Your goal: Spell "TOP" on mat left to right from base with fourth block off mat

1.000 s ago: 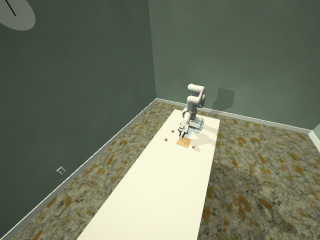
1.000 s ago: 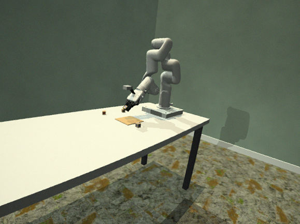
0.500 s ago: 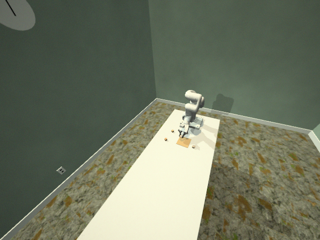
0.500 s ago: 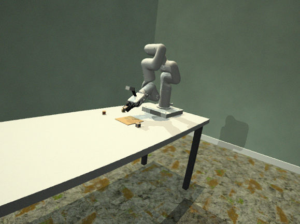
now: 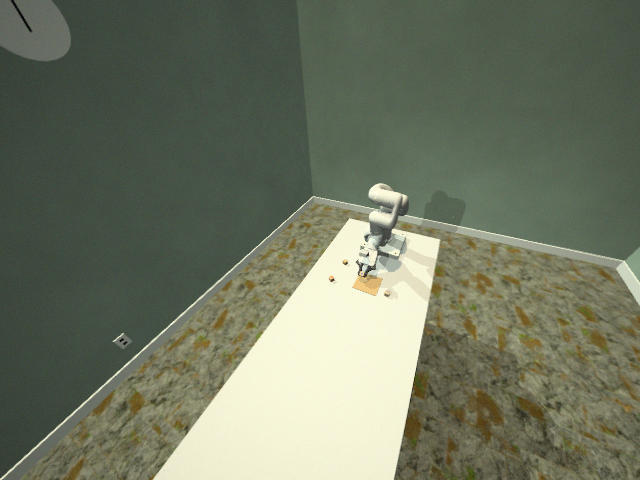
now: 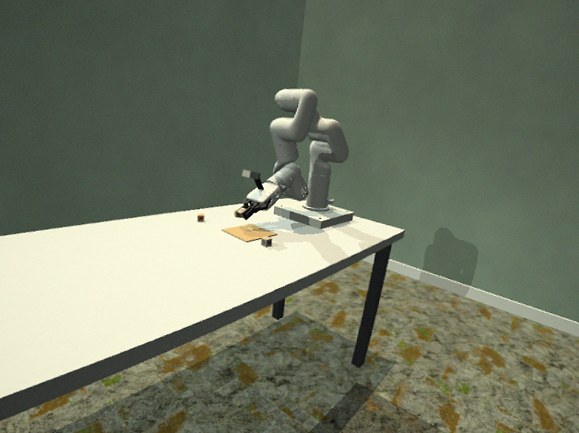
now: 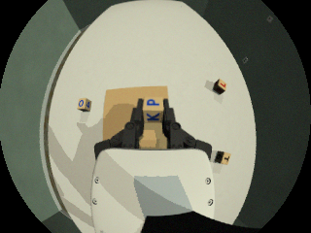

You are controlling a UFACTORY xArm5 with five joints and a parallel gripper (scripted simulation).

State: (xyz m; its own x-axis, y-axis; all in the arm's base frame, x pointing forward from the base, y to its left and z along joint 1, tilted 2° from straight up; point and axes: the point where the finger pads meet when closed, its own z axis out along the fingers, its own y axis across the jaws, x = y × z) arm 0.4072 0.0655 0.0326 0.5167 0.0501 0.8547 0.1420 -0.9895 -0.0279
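The gripper (image 5: 362,274) (image 6: 242,213) (image 7: 154,103) is tilted and shut on a block (image 7: 153,110) with blue P and K faces, held above the mat (image 5: 368,287) (image 6: 246,234) (image 7: 116,98). The tan mat lies flat on the table. A block (image 5: 387,292) (image 6: 266,242) (image 7: 84,104) with a blue O and another blue letter lies off the mat, left in the wrist view. A block (image 5: 331,278) (image 6: 200,218) (image 7: 220,86) with a red letter lies off it at upper right there. A block (image 5: 345,262) (image 7: 224,157) with a dark letter, seemingly T, lies lower right.
The white table (image 5: 310,387) (image 6: 119,283) extends far beyond the mat from the robot base (image 5: 395,245) (image 6: 313,214). A long table edge runs beyond the O block, at the left in the wrist view. Arm shadows fall across the mat and table.
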